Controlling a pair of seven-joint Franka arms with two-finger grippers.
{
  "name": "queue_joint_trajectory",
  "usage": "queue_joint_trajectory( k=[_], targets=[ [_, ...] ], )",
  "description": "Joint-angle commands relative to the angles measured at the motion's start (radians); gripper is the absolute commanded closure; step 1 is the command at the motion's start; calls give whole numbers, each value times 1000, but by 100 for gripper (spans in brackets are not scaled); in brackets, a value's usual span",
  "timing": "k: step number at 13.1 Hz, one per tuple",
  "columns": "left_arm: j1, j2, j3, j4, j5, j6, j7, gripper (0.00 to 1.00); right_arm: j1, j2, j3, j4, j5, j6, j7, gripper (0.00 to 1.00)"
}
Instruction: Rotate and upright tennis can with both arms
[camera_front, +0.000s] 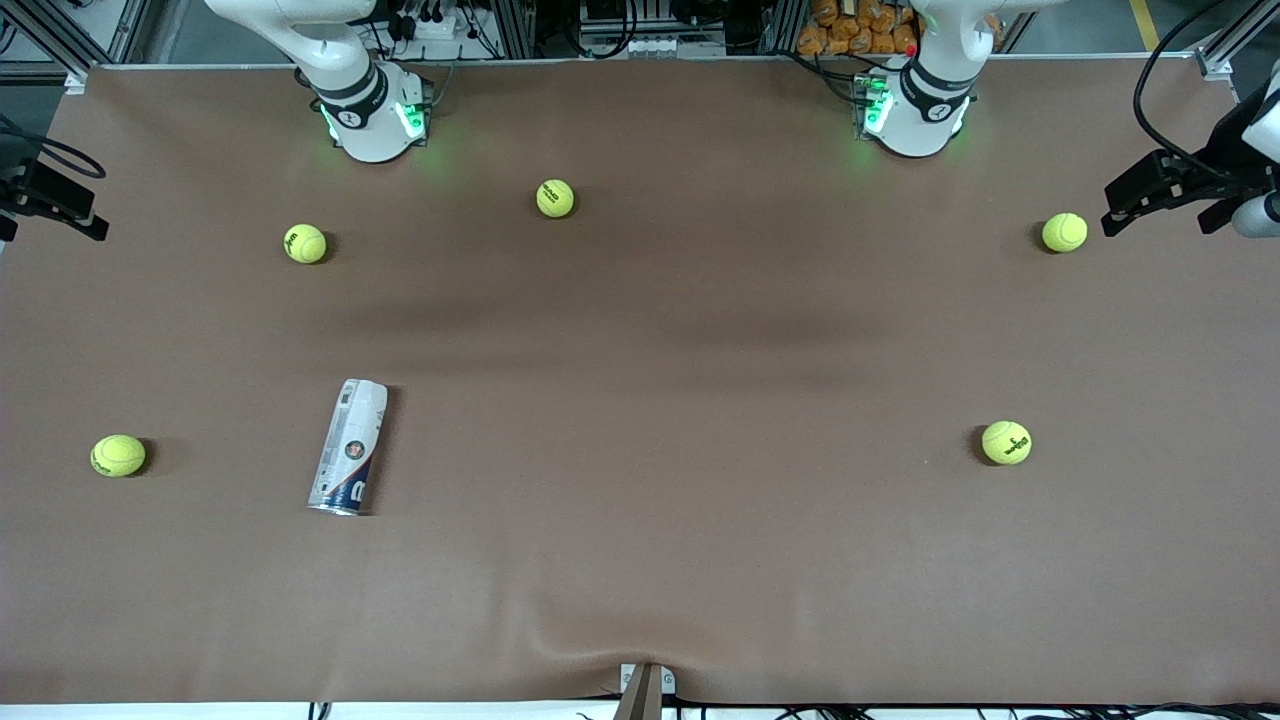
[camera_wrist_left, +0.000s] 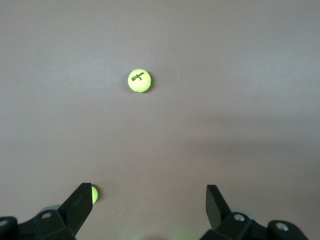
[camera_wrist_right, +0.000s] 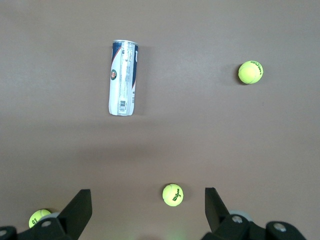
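Can (camera_front: 350, 447) lies flat on the tabletop (camera_front: 660, 420), toward the right arm's end, nearer the front edge, untouched. Left hand (camera_wrist_left: 149, 201) and right hand (camera_wrist_right: 148, 201) both wide, empty, high up. You should bring both down, straddle the can mid-body, avoid the balls.

We see a tabletop (camera_front: 700, 400) covered in a matt brown sheet, smooth but for a slight wrinkle at the edge nearest the front camera. On it the tennis can (camera_front: 350, 447) lies on its side, a glossy plastic cylinder with a white and navy label and a shiny metallic rim. The tennis balls, such as the one (camera_front: 118, 455) beside the can toward the right arm's end, look fuzzy and felt-like. Both claws, left (camera_wrist_left: 149, 205) and right (camera_wrist_right: 148, 207), show matt black plastic fingers.
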Motion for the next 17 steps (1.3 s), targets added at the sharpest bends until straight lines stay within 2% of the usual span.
queue_joint_trajectory(
  k=[1,6,12,14,17],
  targets=[
    [5,8,-2,20,-4,-5,19,0,6,-11,-2,-15,-16,-1,-2,0],
    [8,12,-2,20,-13,-6,19,0,2,30,-2,-25,-14,25,-2,0],
    [6,24,-2,16,-19,-1,18,0,6,243,-2,-25,6,153,-19,0],
    [6,30,-2,13,-17,-1,18,0,20,349,-2,-25,6,205,-17,0],
    [6,34,-2,13,-17,-1,18,0,43,492,-1,-25,10,373,-17,0]
  ],
)
